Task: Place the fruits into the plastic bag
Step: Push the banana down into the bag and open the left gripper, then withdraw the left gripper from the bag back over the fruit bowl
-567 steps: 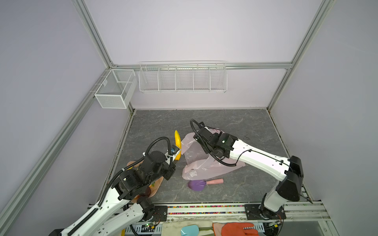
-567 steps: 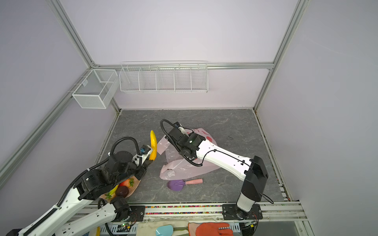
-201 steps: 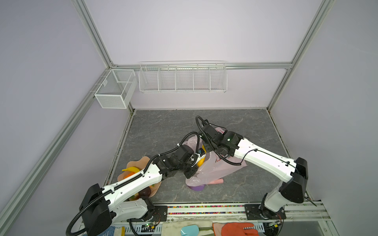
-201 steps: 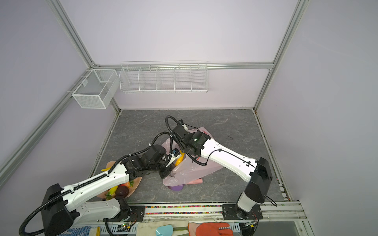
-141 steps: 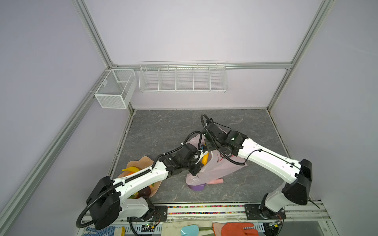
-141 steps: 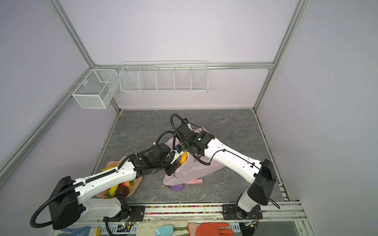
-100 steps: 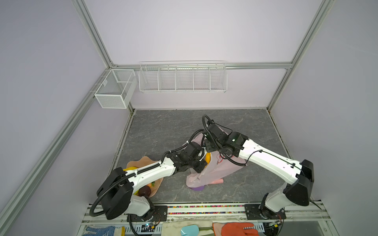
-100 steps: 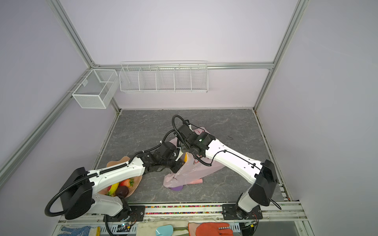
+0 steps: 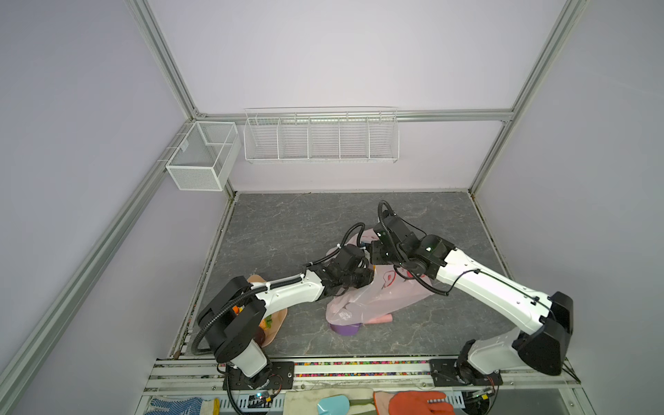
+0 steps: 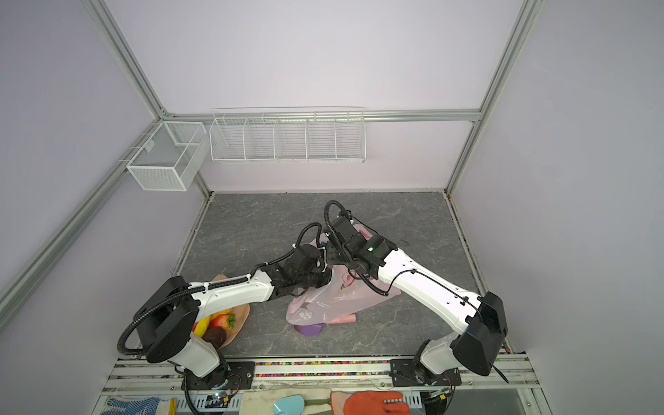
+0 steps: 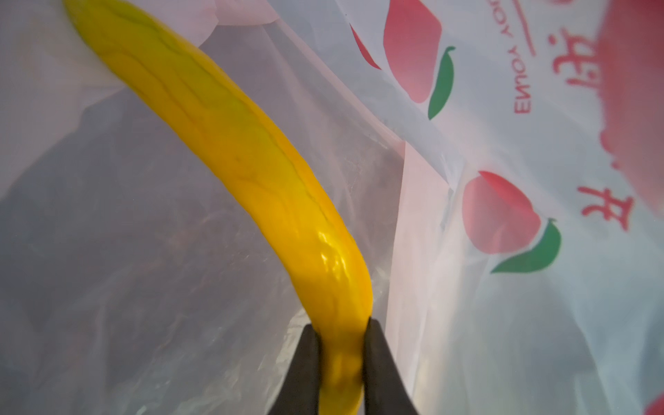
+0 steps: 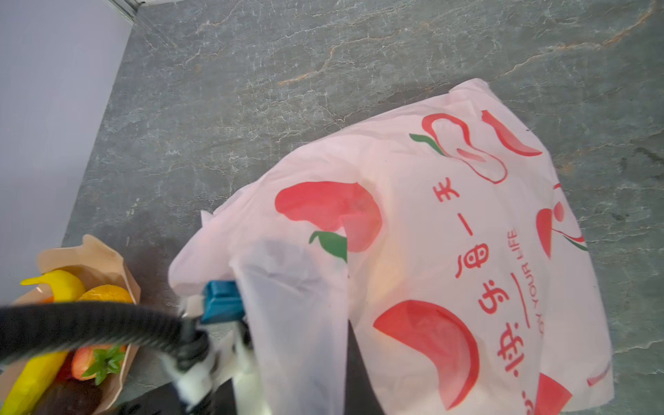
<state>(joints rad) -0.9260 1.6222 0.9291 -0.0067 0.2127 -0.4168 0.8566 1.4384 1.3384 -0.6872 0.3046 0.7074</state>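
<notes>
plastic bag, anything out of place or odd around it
One thing: the purple scoop lies partly under the near edge of the plastic bag, with its pink handle poking out beside it. It is no fruit, yet the bag drapes over it. Nothing looks spilled or torn.

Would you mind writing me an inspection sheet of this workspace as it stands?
Surface: grey marbled tabletop, no spills seen.
Job's things: plastic bag held up and open; banana inside it; strawberry, another banana and dark ball in the peach bowl.
Clutter: purple scoop partly under the bag.
Grippers: left gripper shut on the banana; right gripper shut, seemingly pinching the bag's mouth.
Cables: black hoses loop above both wrists, none seen snagged.
Surroundings: wire rack and mesh box on the wall; gloves beyond the front rail.
</notes>
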